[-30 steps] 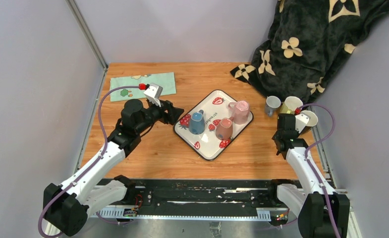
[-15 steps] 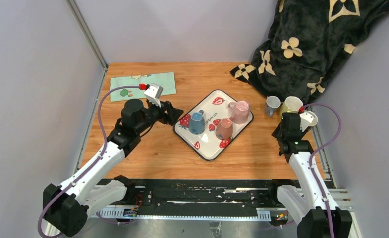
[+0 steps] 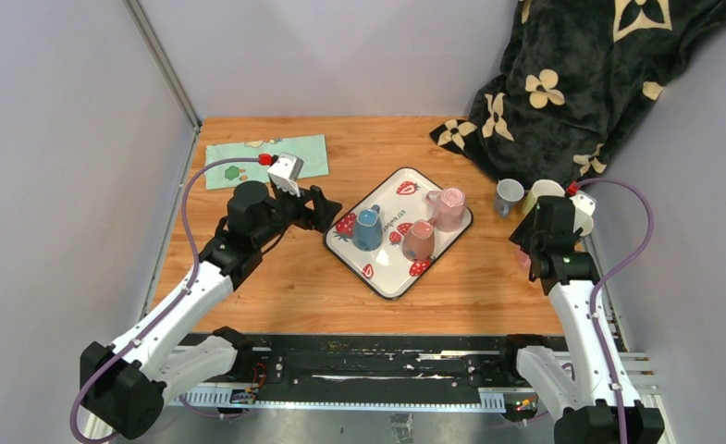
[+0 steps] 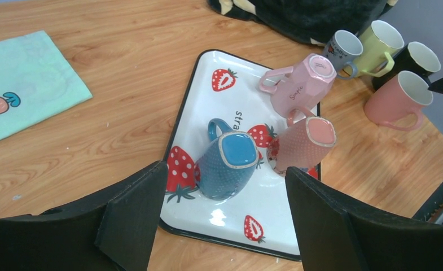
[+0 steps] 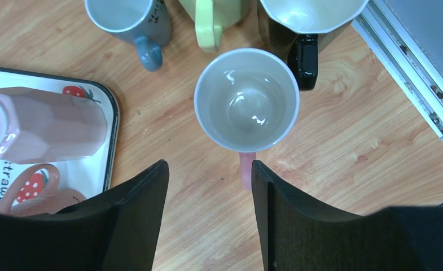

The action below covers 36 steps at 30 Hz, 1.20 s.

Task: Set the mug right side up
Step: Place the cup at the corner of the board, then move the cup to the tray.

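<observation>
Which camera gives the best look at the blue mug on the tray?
The left wrist view. There the blue mug sits mid-frame, upside down on the strawberry tray, with its base and handle clear. The top external view shows it small, from above. The right wrist view does not show it.

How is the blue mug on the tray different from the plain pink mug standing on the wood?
The blue mug is upside down, its bottom facing up; the plain pink mug is right side up, open and empty. The blue mug sits on the strawberry tray; the pink one sits on the bare table. Both have one handle.
</observation>
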### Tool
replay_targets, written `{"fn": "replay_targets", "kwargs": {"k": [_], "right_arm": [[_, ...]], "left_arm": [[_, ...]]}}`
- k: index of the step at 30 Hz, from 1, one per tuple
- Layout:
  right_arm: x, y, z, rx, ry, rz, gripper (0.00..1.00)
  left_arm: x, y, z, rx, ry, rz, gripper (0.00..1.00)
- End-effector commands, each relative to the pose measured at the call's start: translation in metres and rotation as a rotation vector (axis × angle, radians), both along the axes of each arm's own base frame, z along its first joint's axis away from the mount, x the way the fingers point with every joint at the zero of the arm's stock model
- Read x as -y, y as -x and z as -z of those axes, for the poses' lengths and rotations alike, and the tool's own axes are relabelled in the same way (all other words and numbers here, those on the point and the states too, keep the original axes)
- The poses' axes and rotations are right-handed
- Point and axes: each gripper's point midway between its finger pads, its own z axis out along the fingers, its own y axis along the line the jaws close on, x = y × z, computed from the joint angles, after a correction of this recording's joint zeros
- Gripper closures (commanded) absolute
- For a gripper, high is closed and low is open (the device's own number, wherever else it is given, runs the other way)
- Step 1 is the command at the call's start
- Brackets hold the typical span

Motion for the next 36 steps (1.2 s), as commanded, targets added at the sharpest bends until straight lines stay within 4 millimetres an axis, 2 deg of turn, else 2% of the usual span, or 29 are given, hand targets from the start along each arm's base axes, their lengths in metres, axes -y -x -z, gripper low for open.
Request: {"fn": "replay_targets", "kwargs": {"k": [1, 4, 8, 14, 18, 22, 25, 30, 36], "right_arm": [[-0.002, 0.002, -0.019, 0.003, -0.003, -0.033, 0.39], [-0.007, -0.001, -0.029, 0.002, 0.001, -0.086, 0.37], [-0.021, -0.009, -0.042, -0.016, -0.033, -0.168, 0.31], [-0.043, -0.022, -0.044, -0.052, -0.097, -0.296, 0.28], [-0.071, -0.034, -0.05, -0.015, -0.182, -0.439, 0.27], [-0.084, -0.046, -0.054, 0.015, -0.225, -0.487, 0.28], [-0.089, -0.055, -0.056, 0.009, -0.237, -0.5, 0.28], [-0.088, -0.072, -0.048, -0.035, -0.212, -0.455, 0.29], [-0.08, -0.099, -0.028, -0.127, -0.177, -0.401, 0.39]], "left_arm": [[-0.005, -0.008, -0.015, 0.02, 0.005, -0.048, 0.16], [-0.009, -0.008, -0.009, -0.009, -0.011, -0.072, 0.15], [-0.012, -0.008, -0.006, -0.025, -0.021, -0.085, 0.15], [-0.018, -0.01, -0.001, -0.051, -0.05, -0.116, 0.15], [-0.02, -0.012, 0.004, -0.072, -0.078, -0.128, 0.14], [-0.017, -0.012, 0.008, -0.086, -0.078, -0.118, 0.14], [-0.012, -0.012, 0.01, -0.101, -0.069, -0.095, 0.14], [-0.008, -0.013, 0.014, -0.117, -0.075, -0.072, 0.14], [-0.01, -0.011, 0.014, -0.111, -0.102, -0.065, 0.14]]}}
